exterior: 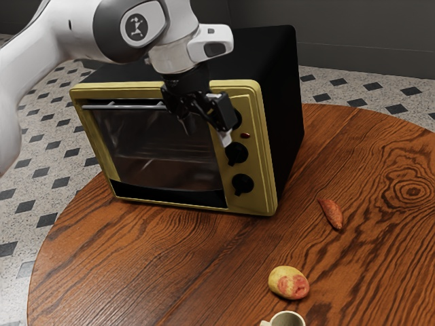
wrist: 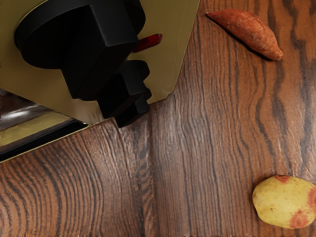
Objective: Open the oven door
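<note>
Three knobs point(exterior: 237, 153) sit near our gripper point(exterior: 206, 132), fingers wide apart; beside them is the oven door point(exterior: 170, 163). Passing too close toward the handle point(exterior: 122, 107) (it is thin), we may hit one knob.

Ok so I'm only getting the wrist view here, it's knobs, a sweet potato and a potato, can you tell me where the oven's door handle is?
Observer: The silver bar handle runs along the top of the glass oven door, extending from behind the gripper toward the exterior view's left.

Operator: Got it. Has the door come down at all?

Observer: No, it stands upright in the oven's yellow front frame, not swung down.

Operator: And is there anything on the table besides the sweet potato and the potato?

Observer: Yes, a cream mug close to the potato, on the side away from the oven.
</note>
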{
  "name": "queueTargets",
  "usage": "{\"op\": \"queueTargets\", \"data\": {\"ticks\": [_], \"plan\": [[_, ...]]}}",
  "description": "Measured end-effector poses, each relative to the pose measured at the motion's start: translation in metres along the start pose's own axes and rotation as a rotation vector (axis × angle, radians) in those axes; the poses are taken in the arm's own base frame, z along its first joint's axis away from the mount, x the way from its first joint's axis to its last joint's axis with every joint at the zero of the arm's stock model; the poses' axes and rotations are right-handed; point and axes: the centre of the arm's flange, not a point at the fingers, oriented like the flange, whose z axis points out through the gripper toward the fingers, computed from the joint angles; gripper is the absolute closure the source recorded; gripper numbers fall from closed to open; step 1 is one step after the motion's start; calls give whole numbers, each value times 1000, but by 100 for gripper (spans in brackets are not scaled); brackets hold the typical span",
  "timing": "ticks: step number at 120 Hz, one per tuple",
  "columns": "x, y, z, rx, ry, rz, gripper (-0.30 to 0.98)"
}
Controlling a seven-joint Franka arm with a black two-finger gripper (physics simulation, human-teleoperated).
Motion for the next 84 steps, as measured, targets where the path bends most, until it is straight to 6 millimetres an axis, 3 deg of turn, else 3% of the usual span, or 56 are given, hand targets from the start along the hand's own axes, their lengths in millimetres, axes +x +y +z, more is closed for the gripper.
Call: {"op": "queueTargets", "data": {"ticks": [20,23,26,30,33,36,42,48,54,62,70,76,84], "plan": [[-4,0,-5,-2,-8,-24,0],[-14,-1,-29,-2,31,-22,0],[-35,-6,-71,1,100,-16,0],[-89,-25,-147,10,218,8,0],[-124,-42,-184,15,269,36,0],[-150,-69,-202,41,281,43,0],[-189,-125,-218,99,262,32,0],[-221,-158,-220,103,257,80,0],[-248,-194,-205,90,253,132,0],[-263,-232,-187,98,259,201,0],[-252,-245,-173,120,263,301,0],[-228,-249,-157,135,253,389,0],[-207,-271,-131,136,244,465,0]]}}
